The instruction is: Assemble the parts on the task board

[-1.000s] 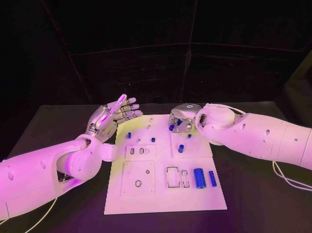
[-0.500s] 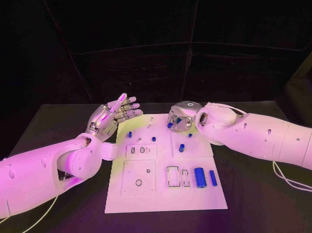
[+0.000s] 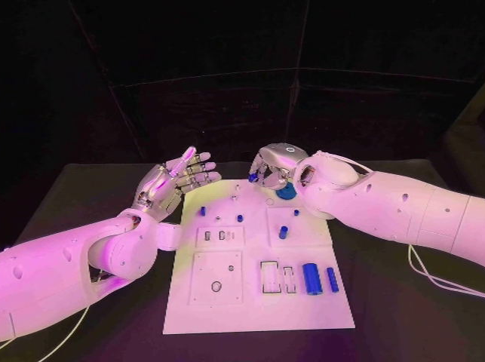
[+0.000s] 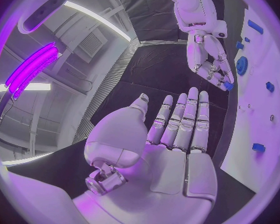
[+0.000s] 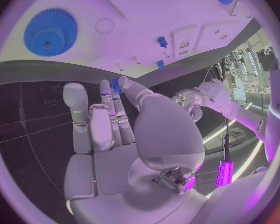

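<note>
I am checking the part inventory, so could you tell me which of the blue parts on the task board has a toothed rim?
The blue gear, a flat toothed disc lying at the board's far end beside the right hand; the other blue parts are plain pegs and cylinders.

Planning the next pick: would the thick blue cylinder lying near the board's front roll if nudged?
Probably. The blue cylinder lies on its side on the flat white board, so a sideways nudge would likely roll it. It looks smooth and rigid, perhaps slippery.
</note>
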`<state>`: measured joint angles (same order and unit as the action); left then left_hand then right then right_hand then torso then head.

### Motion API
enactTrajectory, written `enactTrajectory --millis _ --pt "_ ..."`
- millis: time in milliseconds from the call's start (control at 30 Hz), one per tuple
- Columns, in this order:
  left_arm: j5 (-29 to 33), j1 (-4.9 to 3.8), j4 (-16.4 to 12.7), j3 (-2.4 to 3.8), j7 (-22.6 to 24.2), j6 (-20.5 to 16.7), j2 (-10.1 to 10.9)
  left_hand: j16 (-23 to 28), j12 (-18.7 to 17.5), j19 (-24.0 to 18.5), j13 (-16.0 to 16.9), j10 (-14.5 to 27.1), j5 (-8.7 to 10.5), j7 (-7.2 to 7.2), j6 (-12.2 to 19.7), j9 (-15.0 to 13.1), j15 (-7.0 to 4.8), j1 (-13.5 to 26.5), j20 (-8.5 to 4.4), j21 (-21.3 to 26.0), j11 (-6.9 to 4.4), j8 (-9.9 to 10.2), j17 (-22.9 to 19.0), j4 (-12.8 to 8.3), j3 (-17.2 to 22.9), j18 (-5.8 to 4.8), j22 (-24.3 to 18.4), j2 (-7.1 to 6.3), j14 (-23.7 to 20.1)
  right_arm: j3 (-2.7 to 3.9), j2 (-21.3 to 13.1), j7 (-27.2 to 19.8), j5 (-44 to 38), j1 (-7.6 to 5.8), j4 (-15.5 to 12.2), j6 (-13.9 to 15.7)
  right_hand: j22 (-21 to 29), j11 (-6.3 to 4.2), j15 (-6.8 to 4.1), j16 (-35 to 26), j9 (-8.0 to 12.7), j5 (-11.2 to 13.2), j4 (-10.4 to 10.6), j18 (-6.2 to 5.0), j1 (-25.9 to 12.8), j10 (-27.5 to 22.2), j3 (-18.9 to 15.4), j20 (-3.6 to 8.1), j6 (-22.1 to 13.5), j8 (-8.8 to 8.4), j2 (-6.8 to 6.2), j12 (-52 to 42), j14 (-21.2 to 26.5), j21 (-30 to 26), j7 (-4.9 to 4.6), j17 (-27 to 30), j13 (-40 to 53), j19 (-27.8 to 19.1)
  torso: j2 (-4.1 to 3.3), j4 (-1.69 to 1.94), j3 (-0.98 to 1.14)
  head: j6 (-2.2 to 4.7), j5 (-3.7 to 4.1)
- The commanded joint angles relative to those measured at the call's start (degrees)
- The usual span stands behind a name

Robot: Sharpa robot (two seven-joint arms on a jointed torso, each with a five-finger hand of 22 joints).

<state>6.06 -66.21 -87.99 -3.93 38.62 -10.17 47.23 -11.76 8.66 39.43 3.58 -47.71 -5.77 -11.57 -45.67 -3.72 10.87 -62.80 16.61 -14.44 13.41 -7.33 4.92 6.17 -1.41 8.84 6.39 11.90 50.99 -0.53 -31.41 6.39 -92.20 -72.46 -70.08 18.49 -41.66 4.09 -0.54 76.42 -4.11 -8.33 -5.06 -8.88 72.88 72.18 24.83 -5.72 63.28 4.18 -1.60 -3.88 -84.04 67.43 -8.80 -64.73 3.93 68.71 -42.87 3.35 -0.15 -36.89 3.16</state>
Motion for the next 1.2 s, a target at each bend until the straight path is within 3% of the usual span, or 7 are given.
enactTrajectory --millis 33,200,433,533,700,1200 --pt "0.6 -0.12 0.1 0.06 1.3 0.9 -0.2 0.4 0.2 0.4 0.1 -0.5 -0.1 -4.97 -0.2 -0.1 0.02 -0.2 -0.08 -0.1 0.02 -0.2 -0.1 0.0 0.4 0.98 -0.1 0.4 0.4 0.07 1.3 1.0 0.7 -0.16 1.4 1.2 -0.1 -0.1 -0.17 -0.4 0.0 0.1 0.4 0.4 0.0 0.1 0.1 0.42 0.8 -0.09 -0.48 0.2 -1.1 0.3 0.67 0.2 -0.1 0.0 -0.02 0.18 -0.02 0.16 -0.09" --pt "0.6 -0.13 0.3 0.07 1.4 1.0 -0.4 0.4 0.2 0.5 0.1 -0.4 -0.1 -4.96 -0.2 -0.1 0.02 -0.3 -0.08 -0.1 0.02 -0.2 -0.1 -0.1 0.4 0.98 -0.1 0.45 0.4 0.11 3.9 0.9 0.6 -0.19 4.1 -1.3 -0.3 -0.04 -0.13 -0.5 0.0 0.2 0.6 0.44 -0.1 0.0 0.1 0.41 0.7 -0.15 -0.69 0.3 -1.2 0.4 0.62 0.3 -0.1 0.0 -0.06 0.31 -0.09 0.21 -0.23" --pt "0.7 -0.56 0.2 0.07 1.4 0.9 -0.3 0.4 0.2 0.5 0.1 -0.4 -0.1 -4.96 -0.2 -0.1 0.02 -0.3 -0.08 -0.1 0.02 -0.2 -0.1 -0.1 0.5 0.98 -0.1 0.46 0.4 0.11 6.5 1.2 -0.3 -0.22 6.7 -4.7 -0.6 0.02 -0.02 -0.7 0.0 1.5 1.3 0.49 -0.3 -0.2 0.1 0.38 0.7 -0.24 -0.98 0.2 -1.4 0.6 0.59 0.7 -0.1 0.1 -0.29 0.1 -0.07 0.25 -0.55" --pt "0.7 -0.7 0.2 0.07 1.4 1.0 -0.3 0.4 0.2 0.5 0.1 -0.4 -0.1 -4.96 -0.2 -0.1 0.01 -0.3 -0.08 -0.1 0.02 -0.2 -0.1 -0.1 0.5 0.98 -0.1 0.46 0.4 0.11 7.2 1.3 -0.6 -0.23 7.5 -5.7 -0.6 0.03 -0.01 -0.7 0.0 1.7 1.4 0.49 -0.3 -0.3 0.1 0.38 0.6 -0.26 -1.02 0.2 -1.4 0.7 0.58 0.7 -0.1 0.1 -0.35 0.2 -0.08 -0.04 -0.55" --pt "0.7 -0.97 0.0 0.07 1.4 0.9 -0.2 0.4 0.2 0.5 0.1 -0.4 -0.1 -4.96 -0.2 -0.1 0.01 -0.3 -0.08 -0.1 0.02 -0.2 -0.1 -0.1 0.5 0.98 -0.1 0.46 0.4 0.1 7.7 1.7 -1.3 -0.23 8.1 -6.5 -0.8 0.06 0.01 -0.8 0.0 2.0 1.6 0.51 -0.3 -0.3 0.0 0.38 0.6 -0.3 -1.12 0.2 -1.4 0.7 0.56 0.9 -0.1 0.1 -0.43 0.2 -0.16 -0.08 -0.64" --pt "0.7 -1.2 0.1 0.07 1.7 0.9 -0.4 0.4 0.2 0.5 0.1 -0.4 -0.1 -4.96 -0.2 -0.1 0.01 -0.4 -0.08 -0.1 0.02 -0.3 -0.1 -0.2 0.5 0.99 -0.1 0.47 0.4 0.09 9.5 3.2 -1.7 -0.23 10.0 -7.4 -1.0 0.18 0.11 -1.0 0.1 2.1 2.2 0.55 -0.6 -0.7 0.0 0.34 0.3 -0.4 -1.38 0.3 -1.5 0.9 0.45 1.3 -0.1 0.2 -0.48 0.26 -0.14 -0.45 -0.62"
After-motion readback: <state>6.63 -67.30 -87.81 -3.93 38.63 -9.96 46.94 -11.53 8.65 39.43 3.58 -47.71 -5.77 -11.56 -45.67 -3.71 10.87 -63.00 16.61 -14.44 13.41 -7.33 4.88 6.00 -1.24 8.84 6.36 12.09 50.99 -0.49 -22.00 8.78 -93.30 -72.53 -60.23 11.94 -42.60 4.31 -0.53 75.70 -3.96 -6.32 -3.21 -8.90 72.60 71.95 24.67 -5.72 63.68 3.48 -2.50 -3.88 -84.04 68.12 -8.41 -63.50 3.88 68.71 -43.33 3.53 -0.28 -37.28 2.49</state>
